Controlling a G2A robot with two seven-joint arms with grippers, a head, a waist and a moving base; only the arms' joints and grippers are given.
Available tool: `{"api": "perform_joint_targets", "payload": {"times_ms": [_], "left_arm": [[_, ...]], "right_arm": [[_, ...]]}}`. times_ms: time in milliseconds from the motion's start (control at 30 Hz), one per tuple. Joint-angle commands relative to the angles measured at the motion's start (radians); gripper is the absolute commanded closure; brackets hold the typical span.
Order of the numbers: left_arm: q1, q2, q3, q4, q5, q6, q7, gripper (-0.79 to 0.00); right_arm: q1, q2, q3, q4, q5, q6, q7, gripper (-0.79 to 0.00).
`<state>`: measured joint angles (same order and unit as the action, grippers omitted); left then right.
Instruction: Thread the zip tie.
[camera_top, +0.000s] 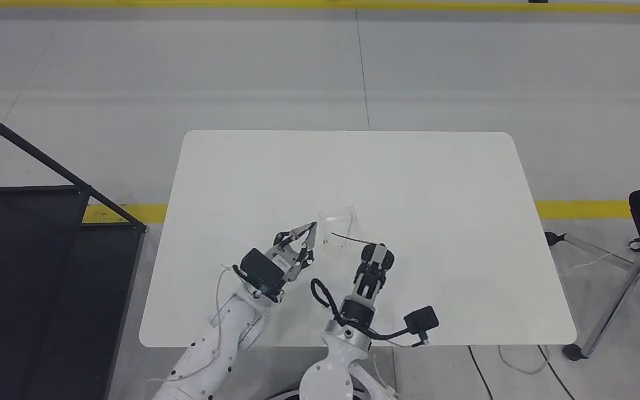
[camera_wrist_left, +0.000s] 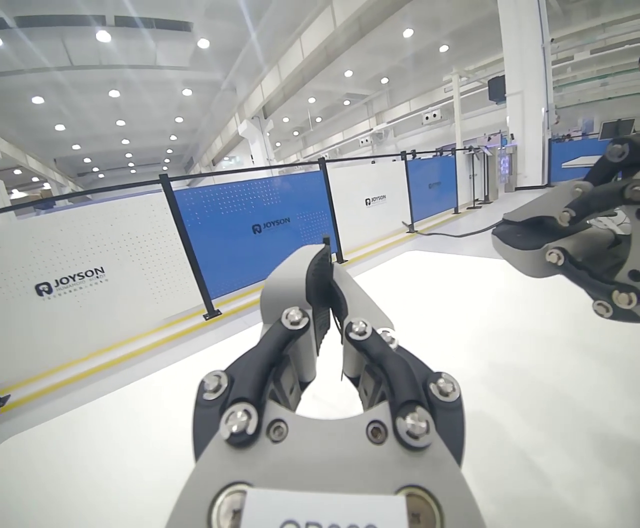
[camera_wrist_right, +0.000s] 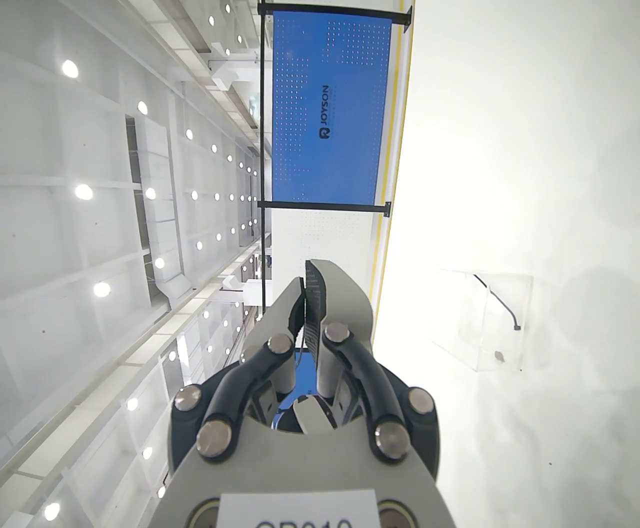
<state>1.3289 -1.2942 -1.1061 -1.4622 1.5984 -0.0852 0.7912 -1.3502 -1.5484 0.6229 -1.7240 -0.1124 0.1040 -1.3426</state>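
Top view: the white desk (camera_top: 430, 190) carries a clear box (camera_top: 338, 222). The left gripper (camera_wrist_left: 325, 255) is held just beside the box and the right gripper (camera_wrist_right: 306, 270) near it, both pressed together, the right one on a thin black zip tie. Another black zip tie (camera_wrist_right: 500, 302) is seen within the box's walls.

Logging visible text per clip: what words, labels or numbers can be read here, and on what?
Blue fence panel: brand logo and name, not quoted.
White fence panel: same logo; line beneath too small.
Sticker on the left tool: cut off, unreadable.
Sticker on the right tool: cut off, unreadable.
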Motion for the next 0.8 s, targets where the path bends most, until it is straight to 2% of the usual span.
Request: {"api": "perform_joint_targets", "payload": {"times_ms": [0,333,767], "left_arm": [[-0.003,-0.003,0.009,0.007,0.002,0.015,0.004,0.000],[-0.027,-0.018,0.052,0.059,0.034,0.083,0.018,0.000],[-0.037,-0.023,0.067,0.078,0.045,0.087,0.030,0.000]], "right_arm": [[0.006,-0.010,-0.006,0.017,-0.002,-0.007,-0.013,0.000],[0.013,-0.035,-0.011,0.060,-0.025,0.013,-0.004,0.000],[-0.010,-0.061,0.043,0.028,0.025,0.083,0.015,0.000]]}}
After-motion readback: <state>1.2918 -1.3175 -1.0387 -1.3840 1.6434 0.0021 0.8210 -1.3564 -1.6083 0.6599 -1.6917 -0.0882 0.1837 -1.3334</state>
